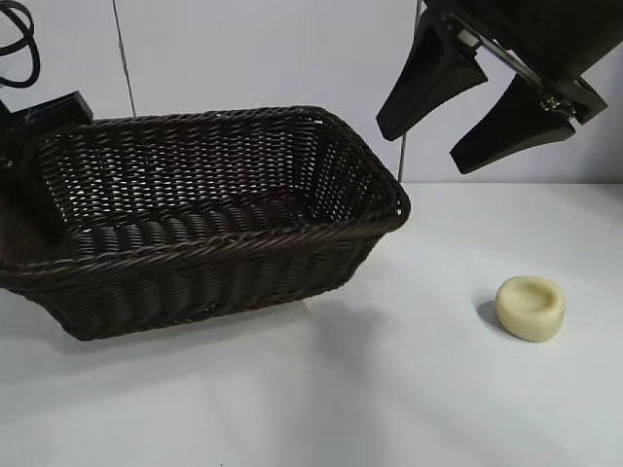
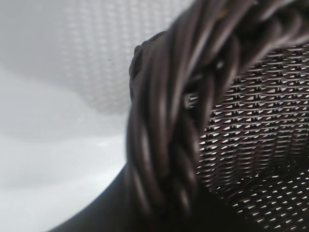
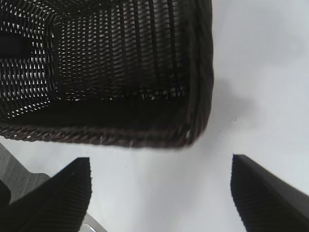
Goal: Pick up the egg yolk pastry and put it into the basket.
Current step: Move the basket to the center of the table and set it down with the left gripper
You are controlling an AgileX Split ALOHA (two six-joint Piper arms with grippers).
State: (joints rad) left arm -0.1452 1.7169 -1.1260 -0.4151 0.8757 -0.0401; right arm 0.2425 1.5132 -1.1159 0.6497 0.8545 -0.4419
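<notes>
Egg yolk pastry [image 1: 531, 307]: small pale cream-yellow round puck, dimpled top, lying on the white table [image 1: 389, 389] right of the large dark brown woven wicker basket [image 1: 209, 219], well apart; not yet picked up. Right gripper [image 1: 467, 112]: held high near the basket's right end, spread wide, empty. Left gripper: at the basket's far-left rim, fingers unseen, recorded nearly closed. Pickup and placing remain.

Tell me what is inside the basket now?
The basket holds nothing that can be seen; only its woven floor and walls show. The near wall hides part of the floor. The pastry lies outside on the table.
</notes>
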